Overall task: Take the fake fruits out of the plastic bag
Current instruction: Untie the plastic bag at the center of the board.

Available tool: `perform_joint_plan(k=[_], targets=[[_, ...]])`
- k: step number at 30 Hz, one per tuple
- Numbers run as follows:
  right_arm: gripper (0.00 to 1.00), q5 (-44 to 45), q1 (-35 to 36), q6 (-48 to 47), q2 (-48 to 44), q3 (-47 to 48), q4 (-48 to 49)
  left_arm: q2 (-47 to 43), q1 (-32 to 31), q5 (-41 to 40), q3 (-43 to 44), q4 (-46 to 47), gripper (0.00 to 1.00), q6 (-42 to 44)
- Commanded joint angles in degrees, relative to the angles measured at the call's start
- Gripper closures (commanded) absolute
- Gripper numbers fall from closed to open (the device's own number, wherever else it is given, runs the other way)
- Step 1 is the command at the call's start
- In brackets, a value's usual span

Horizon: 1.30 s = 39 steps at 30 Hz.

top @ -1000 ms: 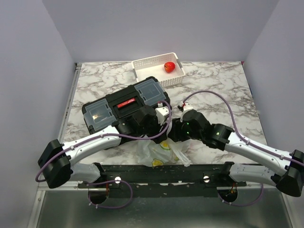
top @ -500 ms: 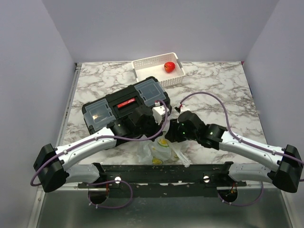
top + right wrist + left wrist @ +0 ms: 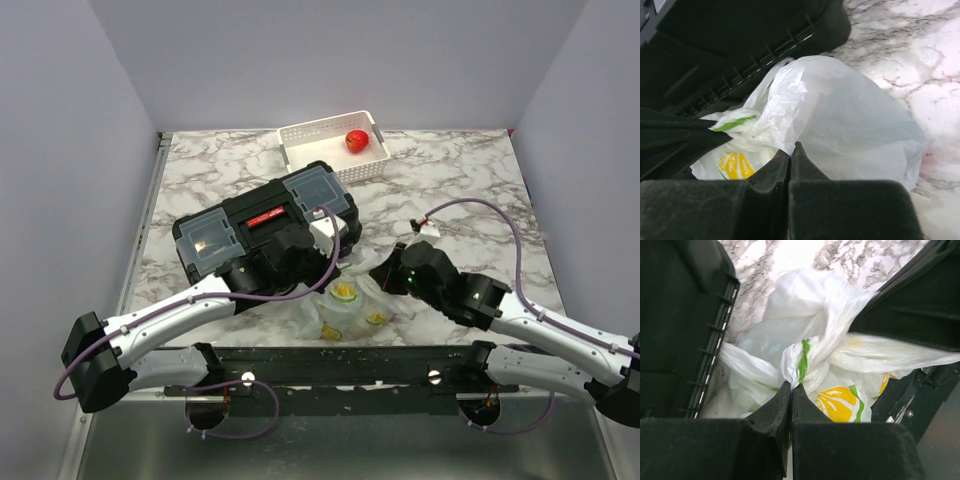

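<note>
1. The plastic bag [image 3: 345, 308] is lying on the marble tabletop [image 3: 460, 190] near its front edge. It is sitting between the two arms and just in front of the black toolbox [image 3: 262, 215].
2. The left end effector [image 3: 791, 386] is pinching a twisted, green-streaked fold of the bag's film, its jaws pressed together with only plastic between them. The right end effector [image 3: 790, 150] is clamping a bunched fold on the bag's other side in the same way.
3. The film is looking thin, crinkly and limp, so the bag is probably weighing almost nothing and taking whatever shape it is pulled into.
4. Such film is likely slipping easily out of a shallow pinch and stretching or tearing under a hard tug. The gathered folds near the mouth are offering the surest hold, not the smooth skin over the bulges.
5. Yellow and green patches [image 3: 345, 291] are showing through the white plastic in all three views. Whether each one is a fruit or a print on the bag, and how many fruits are inside, I cannot tell.
6. The toolbox is sitting with its lid shut, so its contents are hidden.
7. The white perforated basket [image 3: 312, 135] is standing at the far edge of the tabletop, well apart from the bag, and is holding a single red fruit [image 3: 356, 140].
</note>
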Motion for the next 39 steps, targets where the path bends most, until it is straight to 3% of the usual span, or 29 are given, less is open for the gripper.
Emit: perform_joint_plan(k=[1,5,11,13,15,18,20,23,27,30,34,39], targets=[[0.99,14.9,-0.6,7.9,-4.9,-1.8,-10.6,-4.1,0.3,-9.8,-3.6,-3.9,1.0,-1.2],[0.99,15.5,-0.6,11.0,-9.2,-4.8,-10.3,-6.9,0.3,-11.0,-6.2,-2.5,1.0,-1.1],[0.96,8.3,-0.6,1.4,-8.0,-6.1,-2.3,-8.7,0.2,-8.8,-7.2,-0.6,1.0,-2.1],[0.84,3.0,-0.6,-5.8,-5.9,-4.8,0.7,-8.6,0.3,-7.6,-9.1,3.0,1.0,-3.0],[0.63,-1.3,-0.6,-10.7,-4.0,-3.4,2.4,-7.6,0.3,-5.6,-9.1,4.1,1.0,-4.2],[0.43,-4.9,-0.6,-14.9,-0.7,-1.6,4.2,-6.1,0.3,-4.3,-8.2,3.6,1.0,-4.9],[0.36,-7.2,-0.5,-16.8,1.8,-1.0,5.6,-6.0,0.3,-4.2,-9.0,4.0,1.0,-5.2],[0.33,-9.2,-0.6,-18.7,6.2,-2.8,10.2,-7.3,0.3,-1.5,-13.3,9.9,1.0,-6.6],[0.39,-7.3,-0.6,-17.5,10.2,-6.8,17.4,-6.8,0.3,-2.5,-16.0,10.8,1.0,-9.2],[0.79,-4.8,-0.5,-17.4,11.1,-8.6,20.2,-7.4,0.3,-6.3,-16.7,9.5,1.0,-11.0],[0.9,1.3,-0.6,-13.6,9.6,-9.1,16.7,-9.1,0.4,-12.6,-16.8,8.1,1.0,-11.9],[0.94,11.4,-0.6,-7.6,-0.7,-12.1,11.6,-9.8,0.4,-17.0,-14.9,6.5,1.0,-11.5]])
